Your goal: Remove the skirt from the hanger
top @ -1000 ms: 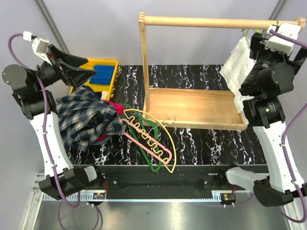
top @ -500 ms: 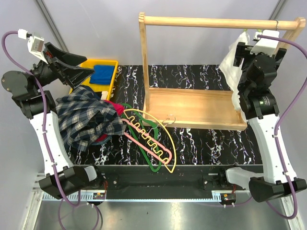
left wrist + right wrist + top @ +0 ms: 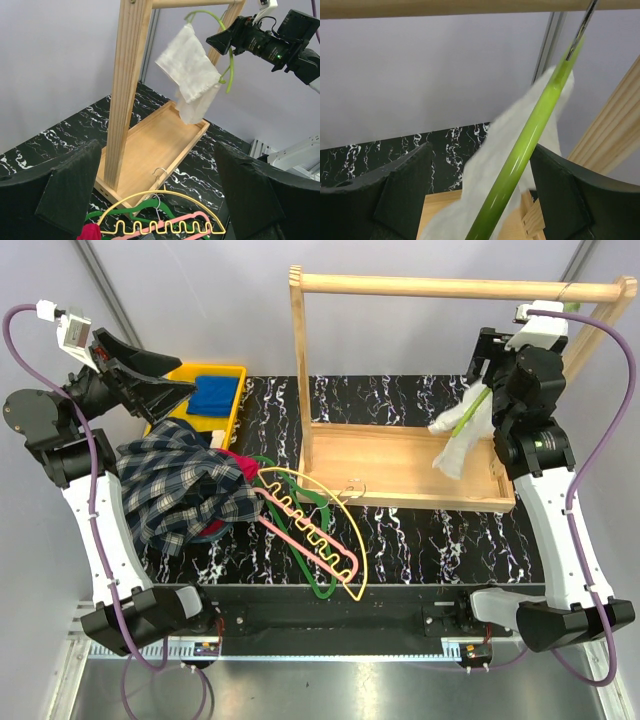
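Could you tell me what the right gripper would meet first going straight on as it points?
Probably the green hanger, crossing just ahead of the right gripper between its open jaws; the white garment lies behind.

blocked: green hanger [image 3: 525, 150] between right fingers [image 3: 405, 195] | free: above cream hanger [image 3: 161, 191], skirt [image 3: 170, 485]

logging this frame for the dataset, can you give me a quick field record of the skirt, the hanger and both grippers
skirt: plaid, heaped at the left side of the table
hanger: cream, lying flat on the table to the skirt's right, looks free of it
left gripper: open, empty, raised over the table's left side
right gripper: open, jaws either side of the light green hanger, up by the rack
white garment: draped on the light green hanger
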Robot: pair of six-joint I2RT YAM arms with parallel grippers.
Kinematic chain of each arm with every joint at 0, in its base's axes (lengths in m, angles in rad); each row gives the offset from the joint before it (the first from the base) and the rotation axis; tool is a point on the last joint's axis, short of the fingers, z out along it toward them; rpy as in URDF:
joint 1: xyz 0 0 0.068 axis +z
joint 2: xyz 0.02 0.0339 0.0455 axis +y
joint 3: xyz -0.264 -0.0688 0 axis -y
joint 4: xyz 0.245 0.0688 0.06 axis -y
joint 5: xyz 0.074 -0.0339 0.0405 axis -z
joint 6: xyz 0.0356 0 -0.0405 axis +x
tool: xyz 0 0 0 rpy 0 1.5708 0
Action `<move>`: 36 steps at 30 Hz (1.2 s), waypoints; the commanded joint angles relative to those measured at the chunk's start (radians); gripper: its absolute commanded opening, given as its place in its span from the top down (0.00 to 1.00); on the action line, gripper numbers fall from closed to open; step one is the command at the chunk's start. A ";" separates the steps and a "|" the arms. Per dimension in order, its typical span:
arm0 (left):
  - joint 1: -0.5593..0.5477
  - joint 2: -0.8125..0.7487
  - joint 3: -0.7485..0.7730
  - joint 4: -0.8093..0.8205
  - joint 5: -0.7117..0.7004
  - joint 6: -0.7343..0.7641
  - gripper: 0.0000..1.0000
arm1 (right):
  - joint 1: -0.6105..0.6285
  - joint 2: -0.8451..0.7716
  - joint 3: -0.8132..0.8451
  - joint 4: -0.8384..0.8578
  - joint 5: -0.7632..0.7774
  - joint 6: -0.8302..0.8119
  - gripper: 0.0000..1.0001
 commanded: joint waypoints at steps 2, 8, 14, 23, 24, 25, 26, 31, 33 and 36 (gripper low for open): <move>0.005 -0.005 0.003 0.037 -0.018 0.005 0.01 | -0.003 -0.013 0.000 0.068 0.014 -0.028 0.15; 0.005 -0.010 0.001 -0.009 -0.006 0.042 0.01 | -0.003 -0.001 0.008 0.163 0.120 -0.108 0.14; 0.005 -0.016 0.006 -0.061 0.007 0.076 0.01 | -0.003 0.016 0.008 0.197 0.146 -0.130 0.29; 0.007 -0.017 0.019 -0.107 0.005 0.114 0.01 | -0.003 -0.029 -0.030 0.176 0.127 -0.085 1.00; 0.007 -0.017 0.021 -0.107 0.005 0.114 0.01 | -0.003 -0.035 -0.032 0.173 0.120 -0.085 1.00; 0.008 -0.019 0.021 -0.108 0.004 0.114 0.01 | -0.004 -0.039 -0.030 0.161 0.109 -0.088 1.00; 0.008 -0.019 0.021 -0.110 0.002 0.114 0.01 | -0.003 -0.045 -0.026 0.151 0.067 -0.090 1.00; 0.008 -0.023 0.019 -0.116 -0.010 0.119 0.01 | 0.005 -0.006 0.109 0.064 -0.118 -0.076 1.00; 0.008 -0.022 0.026 -0.119 -0.015 0.119 0.01 | 0.031 0.023 0.213 0.052 -0.129 -0.088 1.00; 0.007 -0.025 0.039 -0.134 -0.025 0.143 0.01 | 0.052 0.051 0.377 0.024 -0.139 -0.143 1.00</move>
